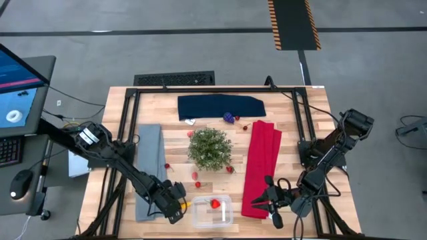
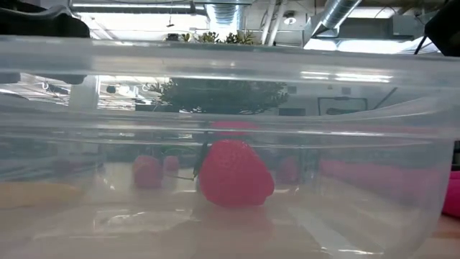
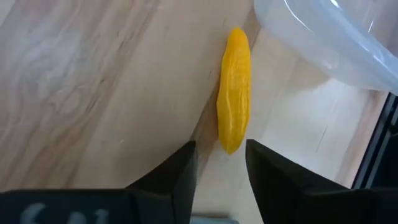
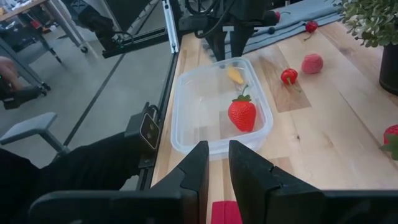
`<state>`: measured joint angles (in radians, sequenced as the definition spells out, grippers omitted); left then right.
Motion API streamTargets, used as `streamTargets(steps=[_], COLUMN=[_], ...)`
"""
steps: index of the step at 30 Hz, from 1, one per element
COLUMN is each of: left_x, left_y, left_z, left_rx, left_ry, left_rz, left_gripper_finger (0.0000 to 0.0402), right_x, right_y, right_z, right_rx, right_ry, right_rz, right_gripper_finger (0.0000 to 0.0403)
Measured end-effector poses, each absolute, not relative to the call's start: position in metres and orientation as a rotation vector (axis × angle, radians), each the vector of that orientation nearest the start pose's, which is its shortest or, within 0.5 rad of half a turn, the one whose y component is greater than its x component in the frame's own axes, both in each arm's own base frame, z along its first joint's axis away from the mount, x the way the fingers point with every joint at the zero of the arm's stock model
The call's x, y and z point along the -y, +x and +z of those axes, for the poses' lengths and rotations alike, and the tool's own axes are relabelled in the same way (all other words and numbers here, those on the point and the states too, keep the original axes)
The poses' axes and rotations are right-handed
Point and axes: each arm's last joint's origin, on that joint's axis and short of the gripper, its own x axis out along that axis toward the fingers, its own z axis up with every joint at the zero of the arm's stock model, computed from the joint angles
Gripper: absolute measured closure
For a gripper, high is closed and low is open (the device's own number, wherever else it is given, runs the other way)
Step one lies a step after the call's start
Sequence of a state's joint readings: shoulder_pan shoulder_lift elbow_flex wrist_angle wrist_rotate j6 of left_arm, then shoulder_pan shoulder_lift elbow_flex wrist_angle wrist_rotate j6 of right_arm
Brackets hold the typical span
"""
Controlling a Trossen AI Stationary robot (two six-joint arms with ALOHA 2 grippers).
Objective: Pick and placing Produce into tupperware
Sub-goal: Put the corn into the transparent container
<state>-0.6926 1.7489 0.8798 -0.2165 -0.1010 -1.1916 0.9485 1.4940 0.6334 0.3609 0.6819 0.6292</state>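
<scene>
Hovering left claw [image 3: 219, 163] part-open over yellow piece [image 3: 234, 99] beside tupperware [image 1: 212, 212] | light, slick, stiff: pinch mid-length | right claw [image 4: 216, 168] narrow, empty

A robotics lab or workshop is showing here: exposed silver ducts [image 2: 338, 18] are running overhead, a grey concrete floor [image 1: 200, 50] is carrying hazard-striped tape [image 1: 293, 23], and a monitor [image 1: 17, 83] is glowing far beyond the left gripper [image 1: 179, 205].
</scene>
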Motion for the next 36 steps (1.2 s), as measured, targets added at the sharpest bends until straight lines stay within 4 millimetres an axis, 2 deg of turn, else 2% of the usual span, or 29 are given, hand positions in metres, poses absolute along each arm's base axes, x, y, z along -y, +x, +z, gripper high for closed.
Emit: streamTargets(steps=[11,19,29,36], left_x=[0.198,0.196,0.203,0.214], left_y=[0.246,0.246,0.241,0.243], left_z=[0.129,0.128,0.134,0.158], left_rx=[-1.104,-1.105,-1.146,-1.152], left_ry=[-0.578,-0.575,-0.53,-0.447], left_rz=[0.158,0.182,0.207,0.256], left_gripper_finger=[0.0307,0.0393,0.0401,0.0401], right_x=[-0.22,-0.22,-0.22,-0.22], right_y=[0.18,0.18,0.18,0.181], right_z=[0.177,0.177,0.177,0.177], right_rx=[-0.406,-0.406,-0.406,-0.406], right_ry=[0.256,0.256,0.256,0.256], right_rz=[0.141,0.141,0.141,0.14], right_gripper_finger=[0.0317,0.0317,0.0317,0.0317])
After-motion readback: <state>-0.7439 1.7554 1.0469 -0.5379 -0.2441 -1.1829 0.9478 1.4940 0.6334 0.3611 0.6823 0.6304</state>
